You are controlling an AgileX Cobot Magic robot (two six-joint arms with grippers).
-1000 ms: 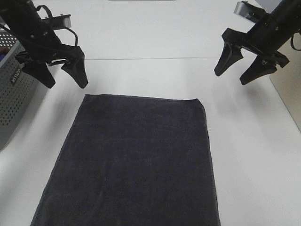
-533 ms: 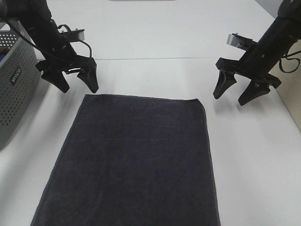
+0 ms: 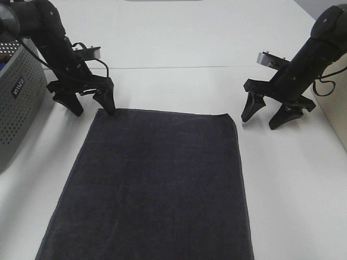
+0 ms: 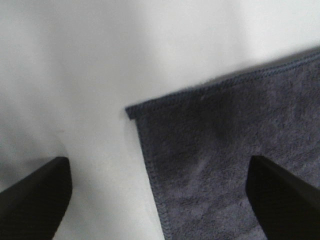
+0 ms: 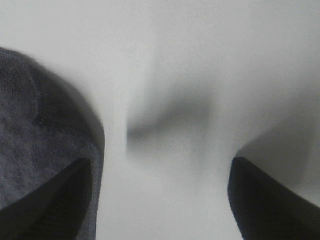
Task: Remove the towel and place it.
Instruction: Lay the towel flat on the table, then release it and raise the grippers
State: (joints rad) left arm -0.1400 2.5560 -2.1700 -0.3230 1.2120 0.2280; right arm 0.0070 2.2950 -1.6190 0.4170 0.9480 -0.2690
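White tabletop (image 3: 179, 43) filled the work area, with a grey perforated basket (image 3: 16, 103) standing at its left margin. The towel (image 3: 157, 184) lay outside that basket, spread flat on the table and well apart from it, with a small fold at the far-right corner. Its long axis ran from the far edge, by the arms, toward the near side of the exterior view, where the frame cut off its end. The short far edge lay crosswise between the two grippers. The left gripper (image 3: 93, 111) stood low at the far-left corner (image 4: 131, 111) with its jaws spread wide and nothing between them. In its wrist view, one finger sat over bare table and the other over the cloth, so the corner was straddled. The right gripper (image 3: 260, 122) was likewise wide open and empty. Its inner finger was just beside the far-right corner and its outer finger over bare table; contact with the cloth could not be determined. In my judgement the step in hand was the approach to a two-corner pinch, with the grasp not yet made. The next move called for the right gripper to shift inward over its corner. Both would then need to press down to the surface and close on the hem together, so that the cloth lifted evenly.
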